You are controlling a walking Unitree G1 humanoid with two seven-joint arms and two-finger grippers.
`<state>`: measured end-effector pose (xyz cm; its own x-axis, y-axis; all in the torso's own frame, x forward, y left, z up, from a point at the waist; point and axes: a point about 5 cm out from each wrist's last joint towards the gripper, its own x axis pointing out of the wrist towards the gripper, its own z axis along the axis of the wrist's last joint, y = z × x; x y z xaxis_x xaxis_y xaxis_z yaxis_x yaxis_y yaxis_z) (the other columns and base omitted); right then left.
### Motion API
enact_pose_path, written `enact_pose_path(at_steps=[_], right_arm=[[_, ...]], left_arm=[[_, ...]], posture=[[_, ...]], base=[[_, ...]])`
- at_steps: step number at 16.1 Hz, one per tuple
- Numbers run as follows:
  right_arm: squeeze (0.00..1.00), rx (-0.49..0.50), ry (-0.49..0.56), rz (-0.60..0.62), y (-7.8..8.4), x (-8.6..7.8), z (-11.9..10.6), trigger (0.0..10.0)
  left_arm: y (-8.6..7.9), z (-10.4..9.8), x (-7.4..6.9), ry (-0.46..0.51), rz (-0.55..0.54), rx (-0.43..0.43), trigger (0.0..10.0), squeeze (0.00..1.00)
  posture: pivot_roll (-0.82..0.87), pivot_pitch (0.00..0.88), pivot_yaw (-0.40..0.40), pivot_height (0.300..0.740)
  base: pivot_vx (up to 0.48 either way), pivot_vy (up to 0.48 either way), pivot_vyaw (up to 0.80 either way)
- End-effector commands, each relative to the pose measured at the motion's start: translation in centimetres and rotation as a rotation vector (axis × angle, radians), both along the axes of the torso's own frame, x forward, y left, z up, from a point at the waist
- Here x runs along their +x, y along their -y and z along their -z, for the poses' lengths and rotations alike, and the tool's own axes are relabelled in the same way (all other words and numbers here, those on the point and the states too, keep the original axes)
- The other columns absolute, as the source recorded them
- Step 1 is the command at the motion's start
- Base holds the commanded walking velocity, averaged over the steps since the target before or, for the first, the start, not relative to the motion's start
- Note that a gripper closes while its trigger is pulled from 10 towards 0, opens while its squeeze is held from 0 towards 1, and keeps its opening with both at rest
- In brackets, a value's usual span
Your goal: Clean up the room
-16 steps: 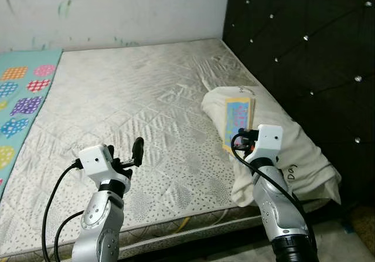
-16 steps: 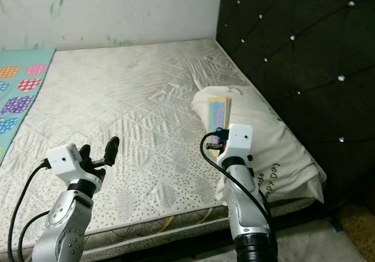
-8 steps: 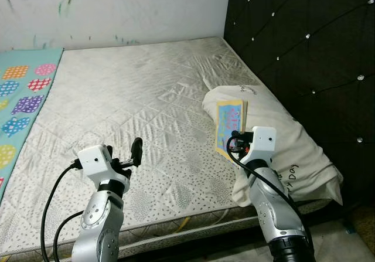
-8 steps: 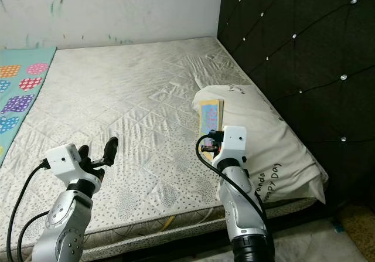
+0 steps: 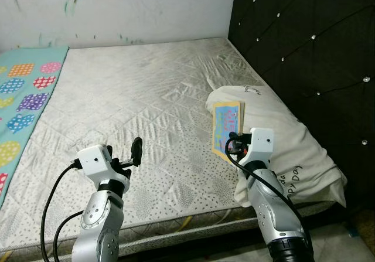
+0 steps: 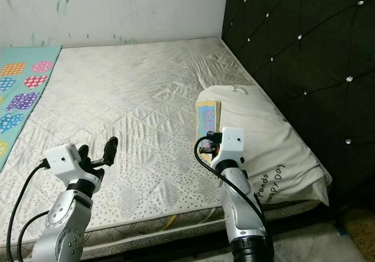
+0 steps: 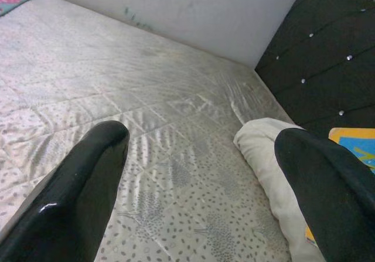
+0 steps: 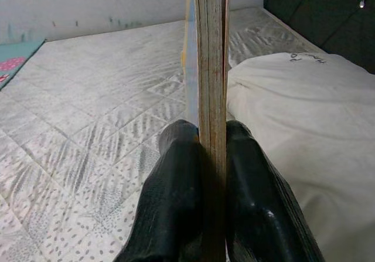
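Right gripper (image 8: 211, 156) clamps book (image 5: 226, 127), its lower edge hidden.

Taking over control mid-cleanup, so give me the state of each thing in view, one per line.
right hand: shut on the book
book: closed, held on edge beside the pillow
left hand: open, holding nothing, over the mattress
pillow: lying at the headboard end
mattress: bare

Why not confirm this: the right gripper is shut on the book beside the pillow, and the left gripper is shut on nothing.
Only the left gripper is wrong: the left wrist view shows its fingers spread wide apart. The right gripper does clamp the book beside the pillow.
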<state>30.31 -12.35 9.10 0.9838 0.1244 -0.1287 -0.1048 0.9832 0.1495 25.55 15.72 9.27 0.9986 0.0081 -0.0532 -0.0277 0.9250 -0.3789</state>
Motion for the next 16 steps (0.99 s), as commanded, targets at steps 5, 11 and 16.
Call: enact_pose_path(at_steps=[5, 11, 16], right_arm=[[0.0, -0.081, 0.105, -0.041, 0.2, -0.6, -1.2, 10.0], [0.0, -0.277, 0.321, 0.04, 2.2, -1.4, -2.7, 10.0], [0.0, -0.289, 0.31, 0.028, 1.9, -1.7, -2.1, 10.0]], left_arm=[[-1.0, 0.8, -1.3, -0.036, -0.004, 0.057, 10.0, 0.0], [-3.6, 0.0, -2.6, 0.062, -0.056, 0.159, 10.0, 0.0], [-3.7, 0.5, -2.6, 0.008, -0.091, 0.181, 10.0, 0.0]], posture=[[-0.07, 0.0, -0.015, 0.653], [-0.07, 0.0, -0.022, 0.653], [-0.07, 0.0, -0.02, 0.653]], base=[[0.0, 0.0, 0.0], [0.0, 0.0, 0.0], [0.0, 0.0, 0.0]])
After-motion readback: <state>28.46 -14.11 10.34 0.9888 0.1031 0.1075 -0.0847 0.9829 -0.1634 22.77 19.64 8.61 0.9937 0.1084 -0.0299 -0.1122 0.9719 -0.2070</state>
